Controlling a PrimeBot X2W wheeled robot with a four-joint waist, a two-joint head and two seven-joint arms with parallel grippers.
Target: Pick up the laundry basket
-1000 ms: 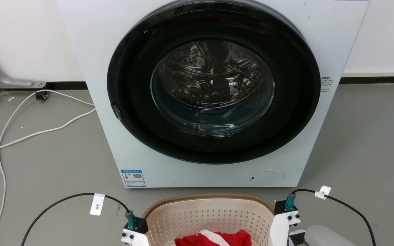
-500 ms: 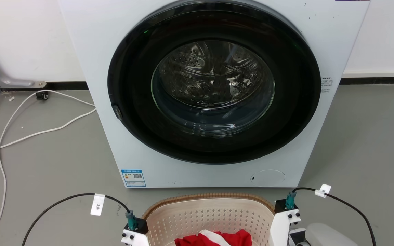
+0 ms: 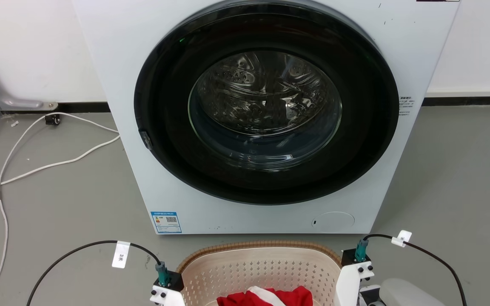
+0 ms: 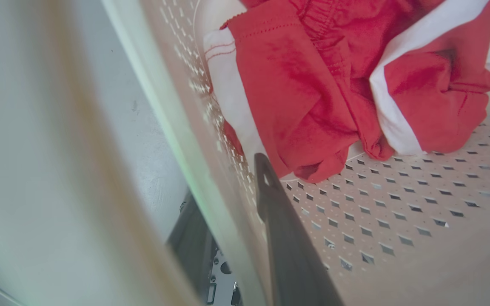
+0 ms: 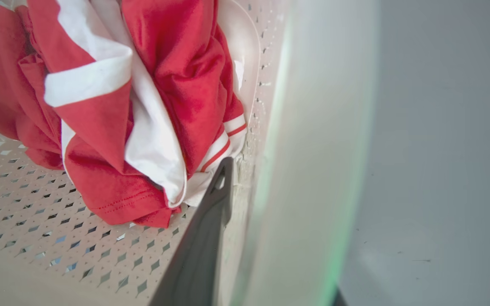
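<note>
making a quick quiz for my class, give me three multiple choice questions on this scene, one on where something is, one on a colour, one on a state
1. Where is the laundry basket?
A. held in both grippers in front of the washing machine
B. on top of it
C. inside its drum

2. What colour is the clothing in the basket?
A. blue
B. red and white
C. all black

3. How is the machine's door?
A. swung wide open
B. taken off
C. shut

Answers:
1 A, the head view shows it held in both grippers right before the machine's front.
2 B, red fabric with white bands lies in it.
3 C, the glass sits flush in its dark ring.
</note>
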